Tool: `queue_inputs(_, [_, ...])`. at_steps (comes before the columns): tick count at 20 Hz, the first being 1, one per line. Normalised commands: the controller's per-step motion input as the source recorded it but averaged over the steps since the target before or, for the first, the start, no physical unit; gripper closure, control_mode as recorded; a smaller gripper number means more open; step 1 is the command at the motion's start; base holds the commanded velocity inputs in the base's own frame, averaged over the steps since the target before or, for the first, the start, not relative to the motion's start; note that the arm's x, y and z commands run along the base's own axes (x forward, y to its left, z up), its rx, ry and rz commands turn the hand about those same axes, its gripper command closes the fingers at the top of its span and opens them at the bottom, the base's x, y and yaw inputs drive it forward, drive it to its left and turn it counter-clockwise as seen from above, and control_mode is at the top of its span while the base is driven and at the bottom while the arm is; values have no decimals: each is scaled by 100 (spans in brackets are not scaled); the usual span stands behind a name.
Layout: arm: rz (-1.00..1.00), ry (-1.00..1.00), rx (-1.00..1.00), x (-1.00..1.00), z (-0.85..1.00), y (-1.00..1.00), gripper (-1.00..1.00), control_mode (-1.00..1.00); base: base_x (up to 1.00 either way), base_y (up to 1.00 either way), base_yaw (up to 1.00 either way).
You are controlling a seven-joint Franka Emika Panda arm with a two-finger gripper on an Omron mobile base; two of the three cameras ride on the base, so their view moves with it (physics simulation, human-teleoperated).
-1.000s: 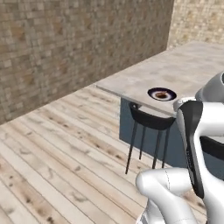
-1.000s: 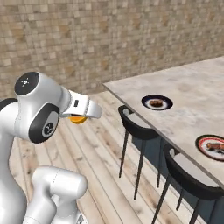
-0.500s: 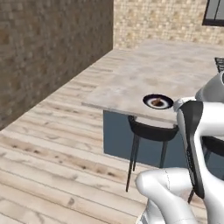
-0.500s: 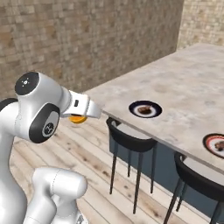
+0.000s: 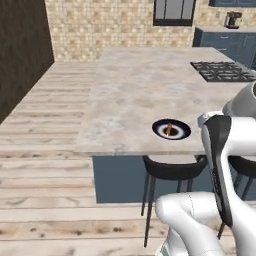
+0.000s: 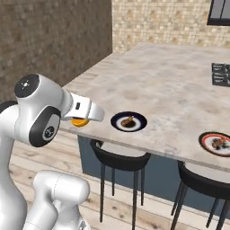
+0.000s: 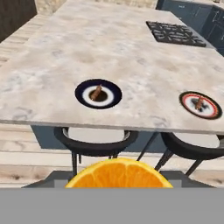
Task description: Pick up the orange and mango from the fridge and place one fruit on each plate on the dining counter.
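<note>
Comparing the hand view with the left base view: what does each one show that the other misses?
Hand view alone: the orange close at the bottom edge and the red-rimmed plate, a brown piece on it. Left base view alone: the robot's white arm and a window on the far wall. Both: the dining counter, the gas hob, the blue-rimmed plate, a stool.

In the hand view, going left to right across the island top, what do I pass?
Blue-rimmed plate with a brown piece on it → gas hob, further back → red-rimmed plate, also with a brown piece. The orange in the gripper sits below, off the counter.
</note>
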Motion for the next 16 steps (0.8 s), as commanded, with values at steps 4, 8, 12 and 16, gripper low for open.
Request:
queue_inputs(4, [0, 0, 0, 0, 0, 0, 100, 100, 94, 52, -46])
queue_inputs(8, [0, 0, 0, 0, 0, 0, 100, 100, 99, 21, -35])
queue_inputs(12, [0, 0, 0, 0, 0, 0, 100, 100, 100, 14, -28])
queue_inputs(16, [-7, 13, 0, 50, -36, 17, 100, -100, 50, 16, -10])
